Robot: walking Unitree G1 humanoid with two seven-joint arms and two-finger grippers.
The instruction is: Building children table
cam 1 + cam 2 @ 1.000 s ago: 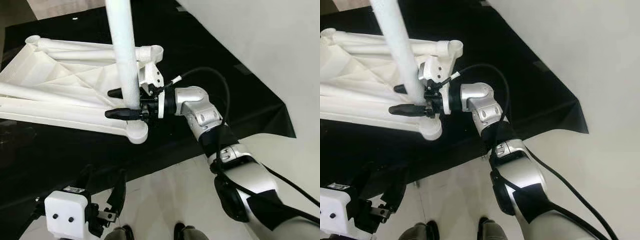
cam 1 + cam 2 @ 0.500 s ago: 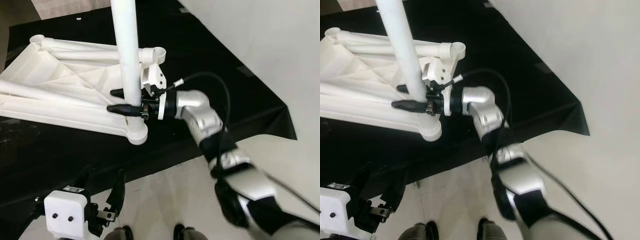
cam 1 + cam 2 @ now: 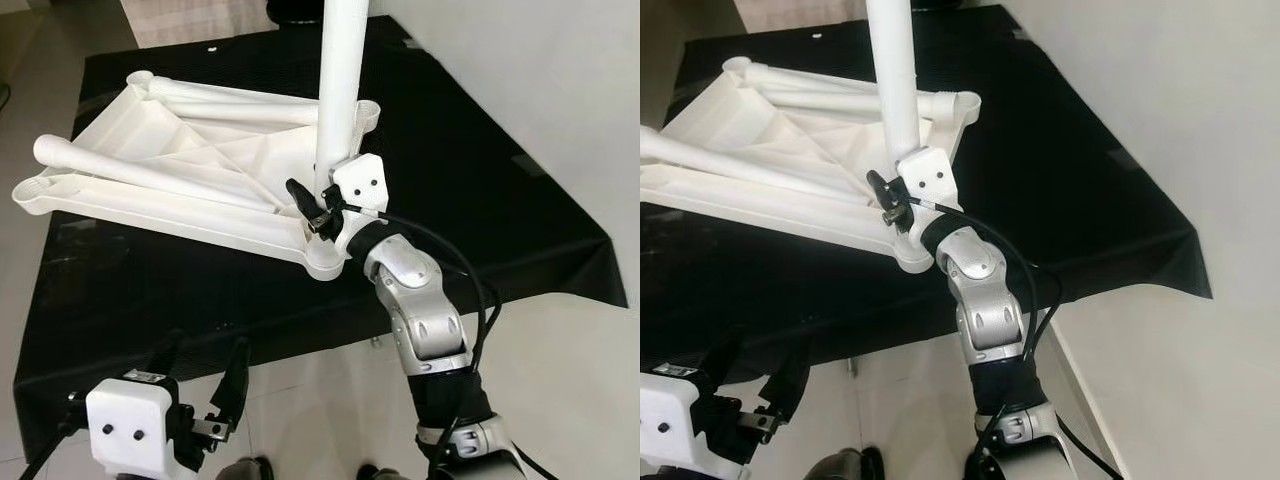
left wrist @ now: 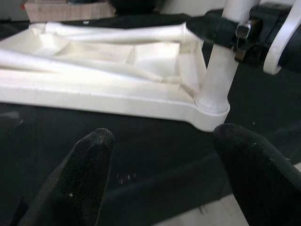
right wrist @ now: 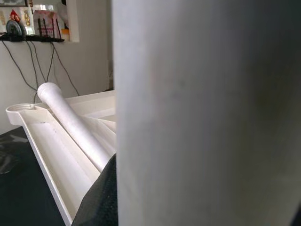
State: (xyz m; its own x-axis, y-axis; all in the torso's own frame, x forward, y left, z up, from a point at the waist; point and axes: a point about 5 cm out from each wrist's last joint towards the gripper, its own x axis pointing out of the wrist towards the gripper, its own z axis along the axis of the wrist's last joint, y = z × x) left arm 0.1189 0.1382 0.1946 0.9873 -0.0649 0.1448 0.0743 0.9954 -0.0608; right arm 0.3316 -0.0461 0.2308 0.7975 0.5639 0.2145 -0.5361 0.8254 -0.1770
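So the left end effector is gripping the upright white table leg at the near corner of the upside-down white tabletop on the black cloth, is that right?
Not quite. The right end effector grips the upright white table leg, as the left eye view shows. It does stand at the near corner of the upside-down white tabletop on the black cloth. The left end effector hangs low and open, apart from the tabletop.

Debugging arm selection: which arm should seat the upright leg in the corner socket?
Right. The right gripper is clamped on the upright leg just above the tabletop's corner socket; the left gripper hangs open, off the black mat.
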